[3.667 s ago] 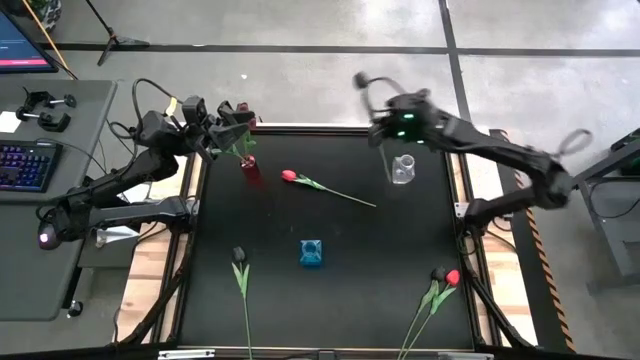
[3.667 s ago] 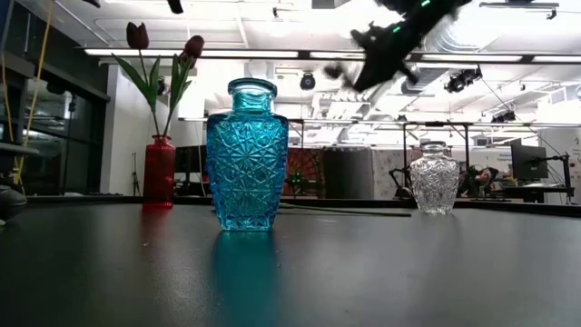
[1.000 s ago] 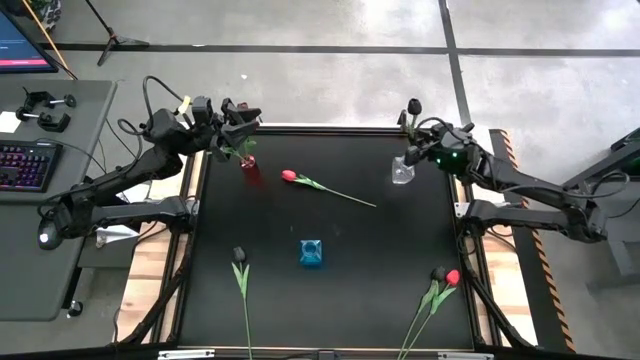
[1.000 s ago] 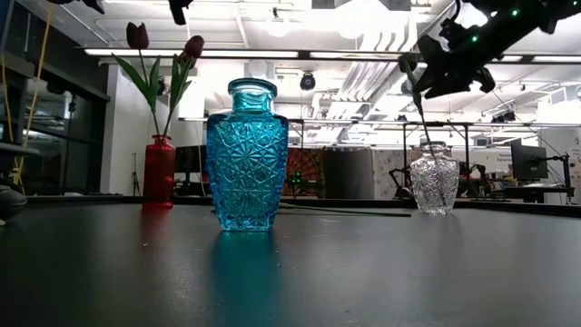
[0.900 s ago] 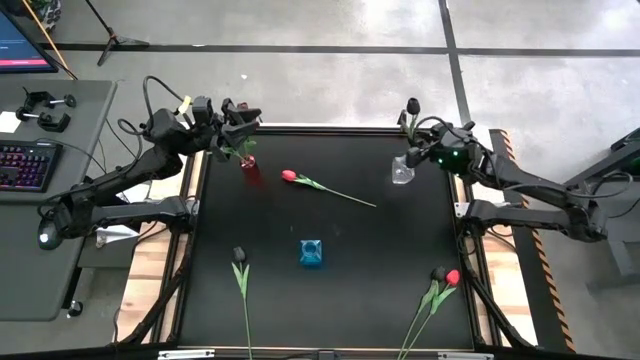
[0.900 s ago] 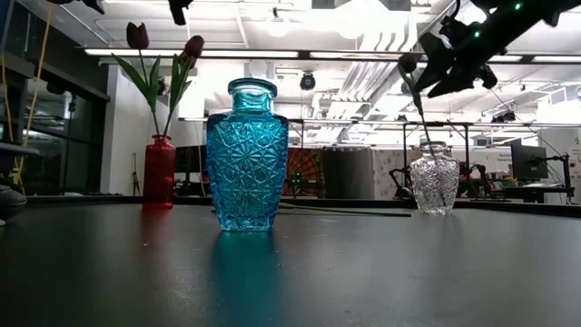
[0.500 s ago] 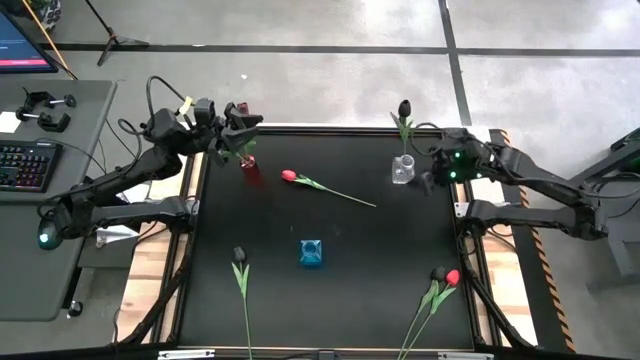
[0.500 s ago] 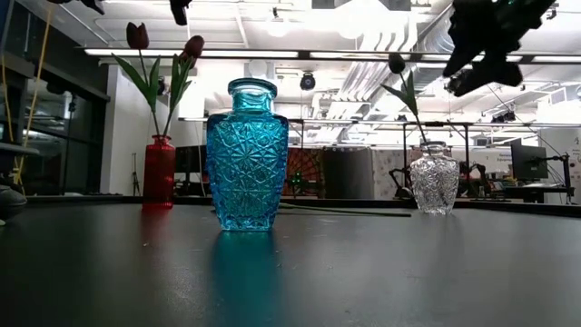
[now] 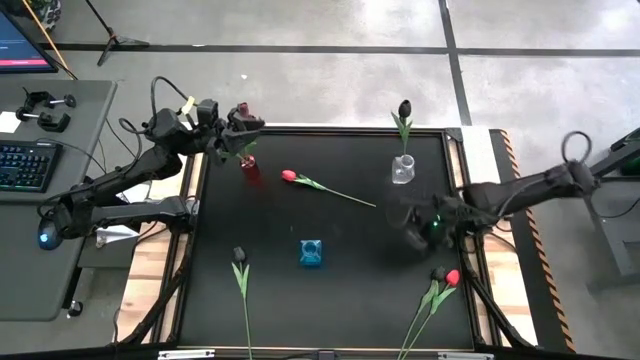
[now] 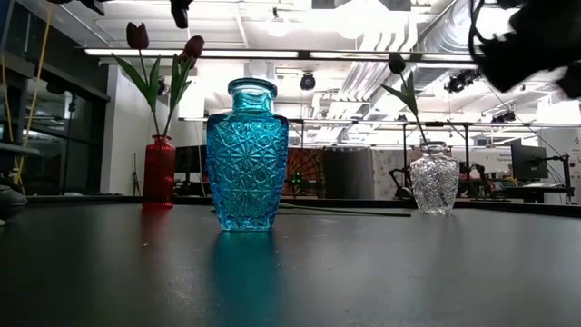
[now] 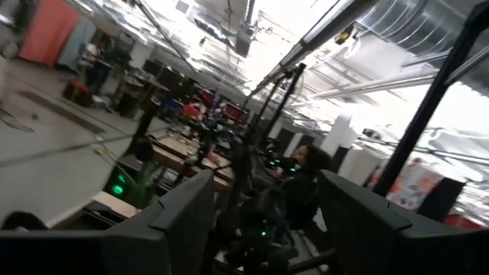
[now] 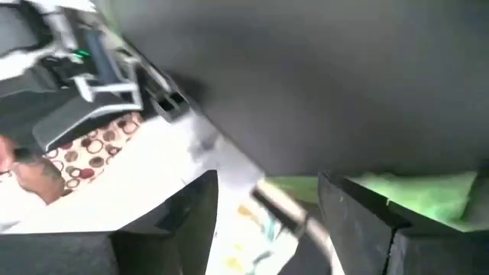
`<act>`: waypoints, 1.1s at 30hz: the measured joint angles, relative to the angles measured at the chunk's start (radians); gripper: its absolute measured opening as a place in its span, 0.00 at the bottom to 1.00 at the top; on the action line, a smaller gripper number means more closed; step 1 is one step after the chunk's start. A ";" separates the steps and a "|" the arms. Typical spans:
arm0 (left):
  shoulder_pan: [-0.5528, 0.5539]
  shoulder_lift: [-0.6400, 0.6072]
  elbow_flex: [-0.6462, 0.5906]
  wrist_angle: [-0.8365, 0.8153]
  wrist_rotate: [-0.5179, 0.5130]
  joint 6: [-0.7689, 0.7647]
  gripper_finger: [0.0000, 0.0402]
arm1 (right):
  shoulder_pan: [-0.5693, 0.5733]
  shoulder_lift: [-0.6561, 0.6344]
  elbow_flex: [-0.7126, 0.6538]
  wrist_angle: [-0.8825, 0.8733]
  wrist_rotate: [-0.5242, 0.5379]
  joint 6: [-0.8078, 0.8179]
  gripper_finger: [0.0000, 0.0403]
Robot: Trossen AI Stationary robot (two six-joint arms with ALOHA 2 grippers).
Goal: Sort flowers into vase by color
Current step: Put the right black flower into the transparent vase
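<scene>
A red vase (image 9: 249, 170) at the far left holds two dark maroon tulips (image 10: 136, 36). My left gripper (image 9: 248, 127) hovers open just above them and holds nothing. A near-black tulip (image 9: 404, 108) stands with its stem in the clear vase (image 9: 402, 171) at the far right. A blue vase (image 9: 312, 253) stands mid-table. A red tulip (image 9: 290, 176) lies flat behind it. A near-black tulip (image 9: 240, 256) lies near the front left. Two more tulips (image 9: 446, 276) lie at the front right. My right gripper (image 9: 408, 226) is open, blurred, between the clear vase and those two.
The red tulip's long stem (image 9: 345, 196) runs slanting across the table's middle toward the right. Green leaves (image 12: 416, 191) of the front-right tulips show close to my right gripper. A desk with a keyboard (image 9: 20, 165) stands beyond the table's left edge.
My right gripper has let go of the near-black tulip, which now stands by itself in the clear vase. The gripper has swung away from the vase toward the table's near edge, fast enough to blur, to a spot above the front-right tulips.
</scene>
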 joint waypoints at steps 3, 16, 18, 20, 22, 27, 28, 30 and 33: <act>-0.001 0.000 0.000 -0.003 0.019 -0.022 0.55 | 0.167 0.050 -0.001 0.072 0.050 0.273 0.53; -0.001 0.000 0.000 -0.045 0.186 -0.020 0.55 | 0.551 0.382 -0.002 0.329 0.193 0.852 0.53; -0.001 0.000 0.000 -0.044 0.184 -0.020 0.55 | 0.555 0.419 -0.002 0.348 0.195 0.860 0.53; -0.001 0.000 0.000 -0.044 0.182 -0.022 0.55 | 0.557 0.457 -0.002 0.373 0.201 0.864 0.53; -0.001 0.000 0.000 -0.044 0.182 -0.036 0.55 | 0.557 0.497 -0.002 0.389 0.202 0.866 0.53; -0.001 0.000 0.000 -0.044 0.181 -0.048 0.55 | 0.556 0.595 -0.002 0.449 0.169 0.865 0.53; -0.001 0.000 0.000 -0.044 0.181 -0.048 0.55 | 0.557 0.608 -0.002 0.451 0.168 0.865 0.53; -0.001 0.000 0.000 -0.048 0.181 -0.047 0.55 | 0.557 0.628 -0.002 0.455 0.168 0.866 0.53; -0.001 0.002 0.000 -0.052 0.176 -0.047 0.55 | 0.556 0.647 -0.002 0.459 0.190 0.865 0.53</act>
